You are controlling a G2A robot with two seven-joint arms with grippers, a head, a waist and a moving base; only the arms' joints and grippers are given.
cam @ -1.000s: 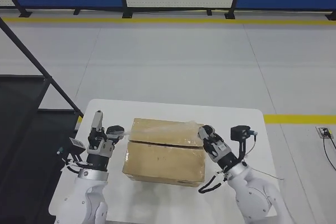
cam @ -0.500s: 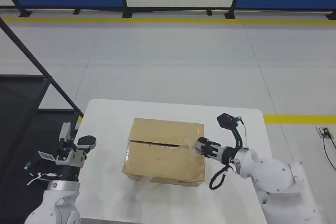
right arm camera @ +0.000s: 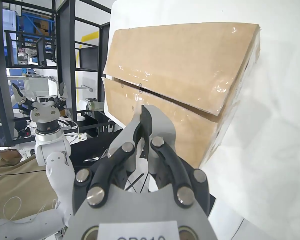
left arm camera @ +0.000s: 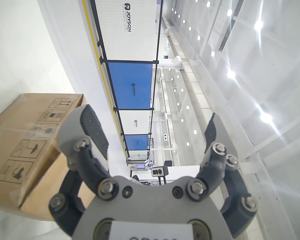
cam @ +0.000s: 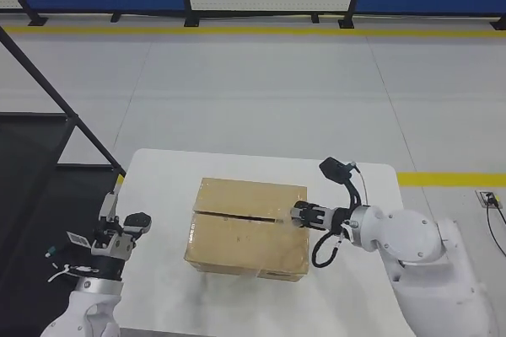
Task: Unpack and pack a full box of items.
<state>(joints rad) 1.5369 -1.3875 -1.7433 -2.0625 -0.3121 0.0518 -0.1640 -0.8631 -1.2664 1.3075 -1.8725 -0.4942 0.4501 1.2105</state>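
Look at the left edge of the bench [cam: 164, 278] first. Your left fingers [left arm camera: 92, 126] hang over that edge, well apart from the box [cam: 246, 232]. They point up, away from the bench. They are wide apart, with nothing between them.

Now look at the middle of the bench. The brown box sits there, flat on its bottom. Its two top flaps are down. A thin dark gap runs between them from the left end to the right end. Shiny clear tape [right arm camera: 140, 72] lies on the flaps along that gap. At the right end, one flap sits a bit higher than the other.

Now look at the right end of the box. Your right fingers [right arm camera: 162, 126] are there, just over the top, close to where the gap ends. They are pressed together. You cannot tell if something thin is caught between them.
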